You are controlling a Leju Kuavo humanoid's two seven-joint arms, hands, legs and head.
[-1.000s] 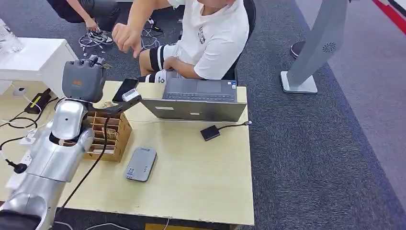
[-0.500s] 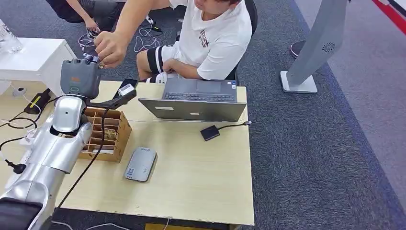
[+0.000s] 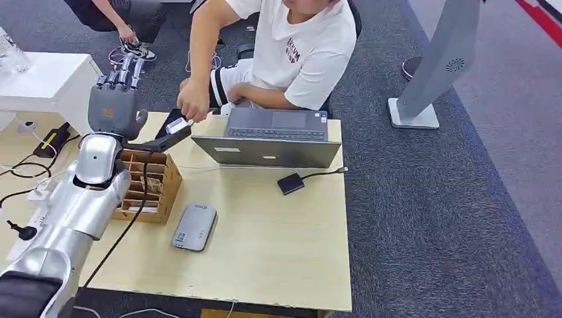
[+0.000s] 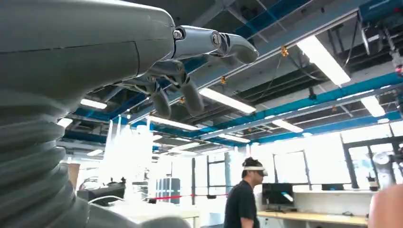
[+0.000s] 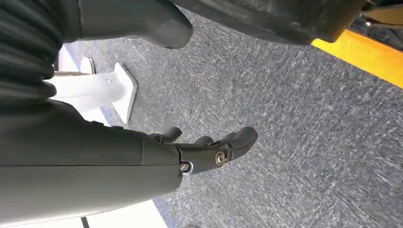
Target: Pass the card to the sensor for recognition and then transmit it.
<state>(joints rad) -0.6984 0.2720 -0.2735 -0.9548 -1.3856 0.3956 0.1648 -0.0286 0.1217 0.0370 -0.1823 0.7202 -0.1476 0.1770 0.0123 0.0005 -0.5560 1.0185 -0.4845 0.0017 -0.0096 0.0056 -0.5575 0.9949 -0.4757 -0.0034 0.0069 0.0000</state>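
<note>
The left hand (image 3: 118, 106) is raised above the far left corner of the worktop (image 3: 278, 252), palm turned away from me, and its fingers (image 4: 190, 92) are spread and hold nothing. The right hand (image 5: 199, 152) hangs beside the body over the grey carpet, and its fingers are open and nearly straight with nothing between them. A person in a white shirt sits behind the worktop, and the person's hand (image 3: 194, 106) is down at the small gold card (image 3: 175, 125), by a dark phone-like device (image 3: 173, 124) at the far edge, just beside the laptop (image 3: 275, 136); I cannot tell if the person pinches the card or only touches it. I judge that the handover step is finished or almost finished, because the card is with the person and not in the robot's hand. The flat grey device (image 3: 195, 227) near the front of the wooden box (image 3: 147, 187) is probably the sensor, though I am not sure. The next move, in my opinion, calls for lowering the left arm slowly, clear of the person's arm and of the box, perhaps to fetch another card.
</note>
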